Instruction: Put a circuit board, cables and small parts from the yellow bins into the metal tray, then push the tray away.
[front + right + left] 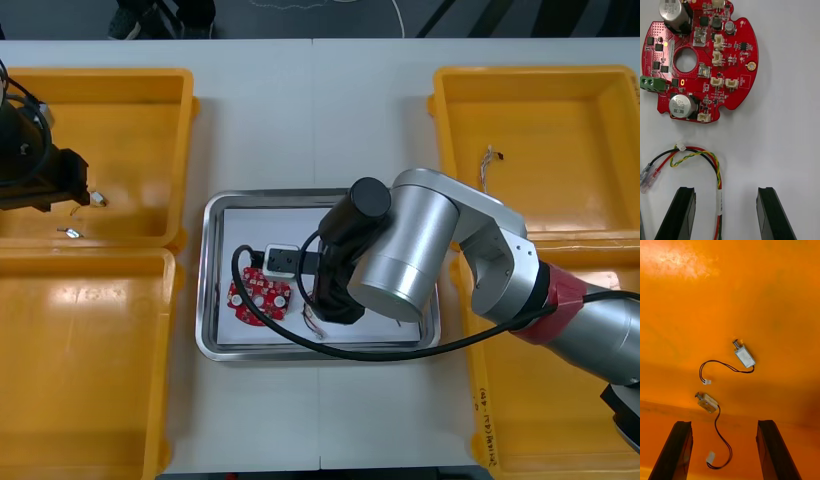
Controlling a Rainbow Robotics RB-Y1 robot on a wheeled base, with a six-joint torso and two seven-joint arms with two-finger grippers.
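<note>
Front view: the metal tray (pixel 213 300) sits mid-table between the yellow bins and is white inside. The right arm reaches across it, with the right gripper (pixel 335 305) low over the tray floor. A round red circuit board (pixel 258 298) lies in the tray just beside that gripper. A bit of the red and yellow cable (pixel 312 322) shows at the gripper's near side. The left gripper (pixel 80 186) is inside the far left yellow bin (pixel 130 130), near two small metal parts (pixel 98 198). From here I cannot tell how either gripper's fingers stand. A thin cable (pixel 489 165) lies in the far right yellow bin (pixel 560 130); its colour is unclear.

Right wrist view: the black fingers (pixel 683 213) stand spread, holding nothing. The red and yellow cable, with a black wire alongside, loops on the white floor. One end runs down between the fingers, nearer one of them and touching neither. The circuit board lies flat beyond the cable, apart from it.

Left wrist view: the fingers (pixel 773 453) are spread wide and empty over the bin floor. Both small metal parts lie ahead, each trailing a thin black lead with a white plug. The nearer part's lead curls into the gap between the fingers, touching neither.
</note>
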